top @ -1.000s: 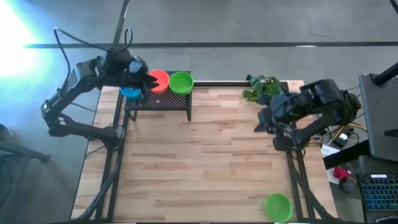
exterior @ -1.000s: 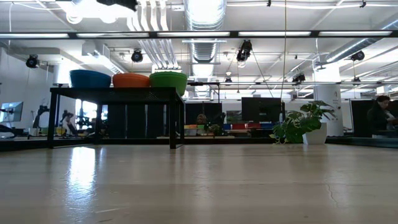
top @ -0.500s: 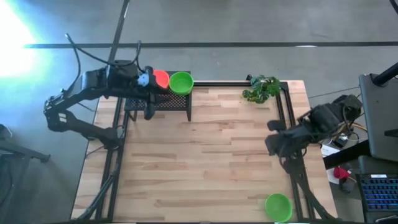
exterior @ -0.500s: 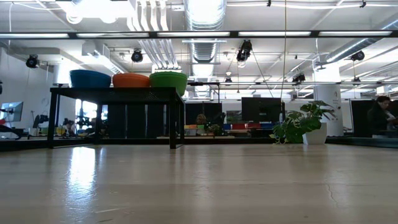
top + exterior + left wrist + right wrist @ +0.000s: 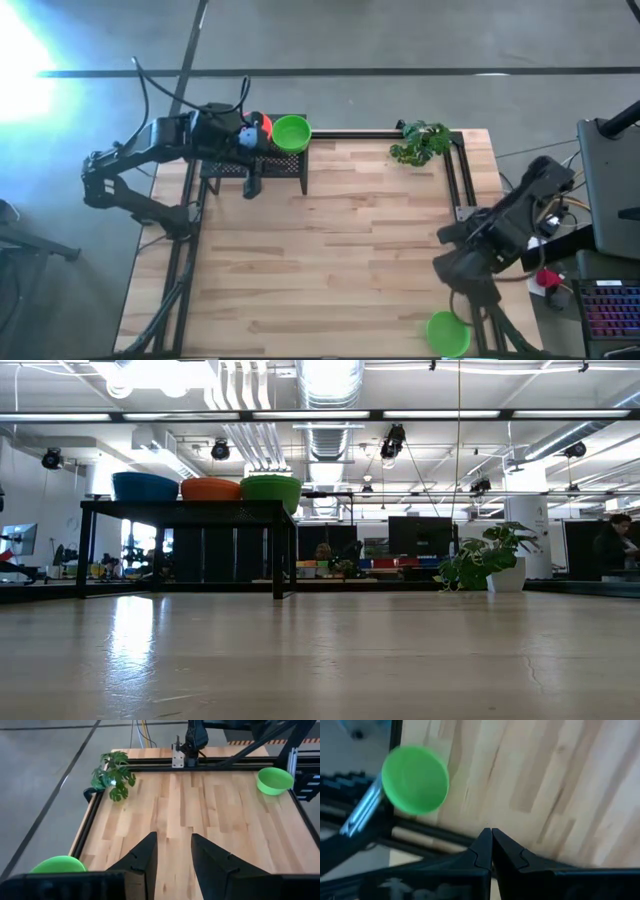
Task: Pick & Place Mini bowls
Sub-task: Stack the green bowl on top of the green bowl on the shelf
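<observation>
Three mini bowls, blue [image 5: 145, 486], orange [image 5: 210, 489] and green [image 5: 271, 490], are seen on the black mesh stand [image 5: 185, 510]; a fourth green bowl [image 5: 447, 332] lies at the desk's [image 5: 330, 250] near right corner. The left hand [image 5: 172, 852] is spread above the stand; the right hand [image 5: 491, 840], pressed together and empty, is held near the lone bowl. The bowls are judged light, stiff and slippery, best pinched across the rim.
</observation>
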Robot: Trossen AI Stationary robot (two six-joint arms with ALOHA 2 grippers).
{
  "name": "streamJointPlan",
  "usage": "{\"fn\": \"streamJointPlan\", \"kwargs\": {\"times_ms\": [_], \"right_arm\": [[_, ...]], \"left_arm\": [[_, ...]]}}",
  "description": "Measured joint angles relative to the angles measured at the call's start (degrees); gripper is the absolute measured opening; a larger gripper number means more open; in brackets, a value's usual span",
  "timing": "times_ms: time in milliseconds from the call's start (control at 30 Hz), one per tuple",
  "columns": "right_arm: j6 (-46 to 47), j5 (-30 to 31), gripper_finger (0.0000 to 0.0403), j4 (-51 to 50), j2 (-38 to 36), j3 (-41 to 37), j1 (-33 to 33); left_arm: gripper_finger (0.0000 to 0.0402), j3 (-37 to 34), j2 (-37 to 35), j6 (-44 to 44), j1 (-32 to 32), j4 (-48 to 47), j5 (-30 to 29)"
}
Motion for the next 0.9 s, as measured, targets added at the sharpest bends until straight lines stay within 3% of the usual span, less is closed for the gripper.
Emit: {"fn": "streamJointPlan", "kwargs": {"times_ms": [367,600,900], "right_arm": [[0.0,-9.45,0.0008,4.94,4.19,-6.43,1.17],[0.02,-9.71,0.0011,6.33,4.51,-6.2,1.19],[0.0,-8.77,0.0079,11.97,4.6,-7.07,1.19]], "left_arm": [[0.0112,0.0,-0.61,2.41,-0.02,1.04,0.02],[0.0112,0.02,-0.63,2.52,-0.02,1.59,0.04],[0.0112,0.02,-0.63,3.58,0.02,1.59,0.04]]}}
